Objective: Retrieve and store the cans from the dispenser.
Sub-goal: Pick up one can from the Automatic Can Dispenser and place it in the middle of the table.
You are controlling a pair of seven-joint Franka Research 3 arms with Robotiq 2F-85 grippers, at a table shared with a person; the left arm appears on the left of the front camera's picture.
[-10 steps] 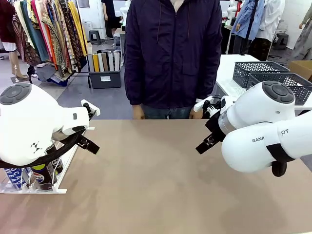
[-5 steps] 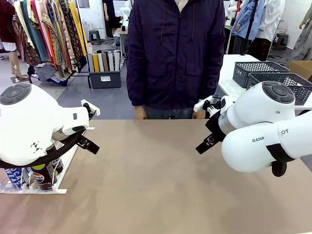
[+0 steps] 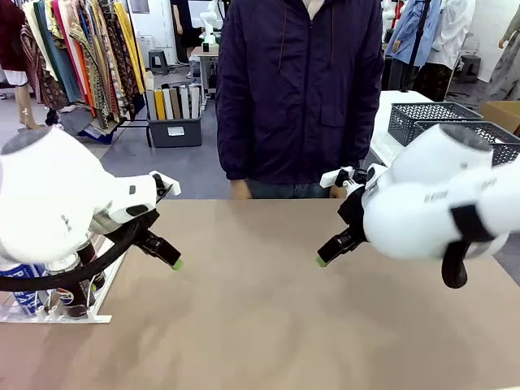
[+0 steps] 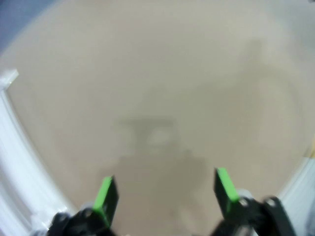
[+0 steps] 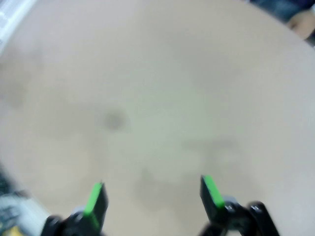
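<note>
Hanging over the table [image 3: 260, 325], the left pincer [image 3: 171, 258] sits just to the right of the dispenser [image 3: 57, 315], clear of it and touching nothing. Its wrist view is blurred, yet the left pincer [image 4: 166, 192] plainly has its jaws spread wide, green pads [image 4: 105, 193] apart, with bare tabletop [image 4: 157, 88] between them.

The dispenser lies at the table's left edge, running from the far edge towards the middle, and the white bulk of the left arm covers much of it. The cans [image 3: 63, 284] sit in its lanes at the near end: a blue can [image 3: 22, 296] on the outer side and a black Pepsi can [image 3: 75, 294] beside it, silver lids upward. How many there are I cannot tell, since the arm hides the rest.

Well to the right of the dispenser, across the bare middle of the table, the right pincer [image 3: 325, 257] hangs above the surface, tip slanting down towards the centre. From its wrist the right pincer [image 5: 152, 196] is likewise agape and holds nothing; only blurred tabletop [image 5: 157, 98] lies beneath.

A person [image 3: 296, 89] in a dark jacket stands at the far edge, farther from the dispenser than the left pincer but nearer than the right one, hands [image 3: 239, 190] low at the table's rim. Dark grey baskets [image 3: 443, 120] rest on a white surface farthest from the dispenser, beyond the right arm.
</note>
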